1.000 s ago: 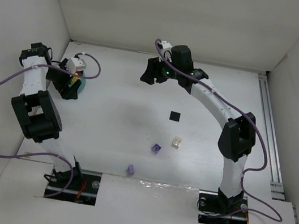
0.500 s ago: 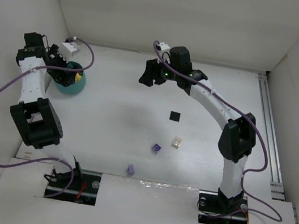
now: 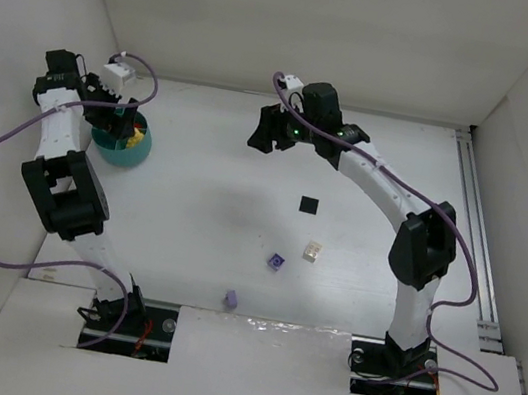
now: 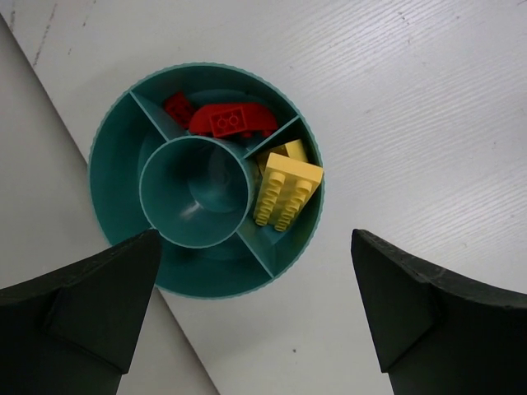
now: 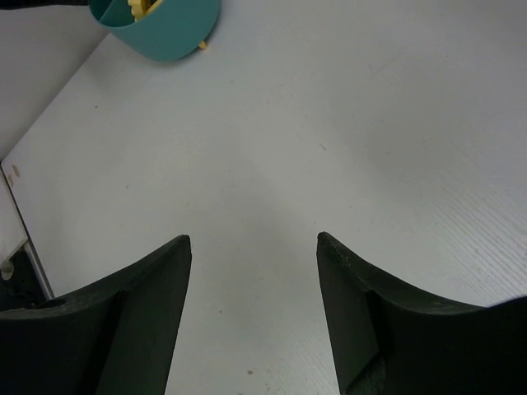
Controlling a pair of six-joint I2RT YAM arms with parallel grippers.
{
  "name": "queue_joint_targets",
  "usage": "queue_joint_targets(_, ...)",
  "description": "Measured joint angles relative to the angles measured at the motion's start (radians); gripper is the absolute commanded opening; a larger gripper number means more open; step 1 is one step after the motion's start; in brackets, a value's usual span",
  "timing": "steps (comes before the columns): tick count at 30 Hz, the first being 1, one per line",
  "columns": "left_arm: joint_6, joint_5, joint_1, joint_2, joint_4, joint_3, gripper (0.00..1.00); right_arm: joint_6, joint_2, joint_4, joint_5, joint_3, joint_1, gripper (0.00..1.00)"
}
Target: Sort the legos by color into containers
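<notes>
The left gripper (image 4: 255, 236) is held above the bowl (image 4: 206, 288) at the far left of the table (image 3: 201, 207), its fingers spread wide with nothing between them. Red bricks (image 4: 230, 122) are seen in one outer compartment and yellow bricks (image 4: 286, 189) in the next. The right gripper (image 5: 253, 239) is held over bare table, fingers parted and empty. A black square (image 3: 309, 205), a cream brick (image 3: 312, 251) and two purple bricks (image 3: 277, 262) (image 3: 231, 298) lie loose, well apart from the bowl
</notes>
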Motion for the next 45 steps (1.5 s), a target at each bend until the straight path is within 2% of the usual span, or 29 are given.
queue_joint_targets(10, -0.081, 0.001, 0.013, -0.051, 0.027, -0.134, 1.0, -0.003, -0.005, 0.0, 0.007, 0.0, 0.0, 0.68)
queue_joint_targets(18, -0.159, -0.016, 0.018, -0.208, 0.092, -0.286, 1.0, -0.004, -0.005, 0.0, 0.007, 0.0, 0.0, 0.68)
queue_joint_targets(45, -0.235, -0.049, 0.0, -0.205, 0.161, -0.358, 1.0, -0.004, -0.013, 0.0, 0.007, -0.014, 0.0, 0.68)
